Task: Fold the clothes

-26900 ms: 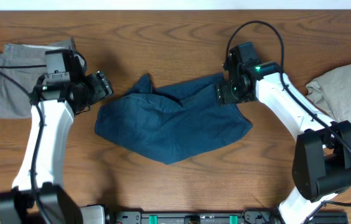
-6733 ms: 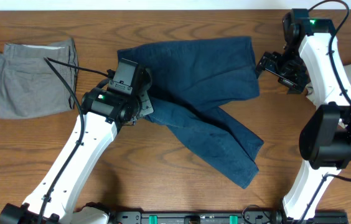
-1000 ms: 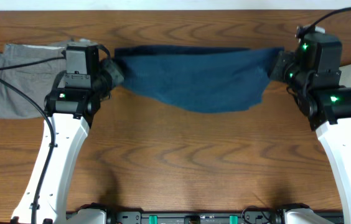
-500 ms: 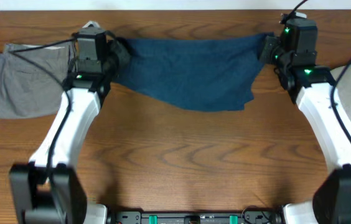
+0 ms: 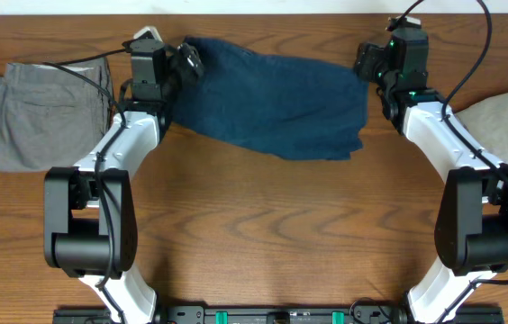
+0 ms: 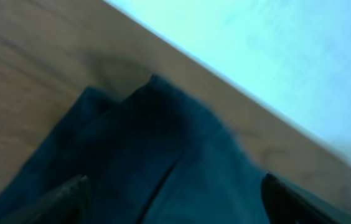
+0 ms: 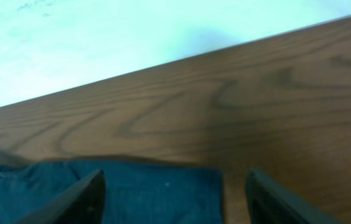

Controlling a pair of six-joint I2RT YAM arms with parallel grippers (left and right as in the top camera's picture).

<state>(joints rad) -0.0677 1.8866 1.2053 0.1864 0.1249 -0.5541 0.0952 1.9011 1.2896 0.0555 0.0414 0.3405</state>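
- Lying along the far edge of the table (image 5: 254, 234), the navy garment (image 5: 272, 103) is spread with its long axis running left to right, parallel to that edge.
- The left gripper (image 6: 174, 183) is placed at the garment's far left corner and the right gripper (image 7: 174, 177) at its far right corner. Each is shown with fingers (image 7: 82, 196) spread wide, cloth lying under the gap and nothing pinched.
- From both grippers the bulk of the cloth extends toward the near edge and inward toward the middle of the table. The near hem slants and comes closest to the near edge right of centre.
- Neither arm is favoured, since each is equally close to its own corner. It is judged that the far corners would have to be gripped before any fold is carried toward the near edge.
- Grey shorts (image 5: 42, 112) are seen at the far left corner and a beige garment (image 5: 506, 126) at the right edge, both apart from the navy garment.
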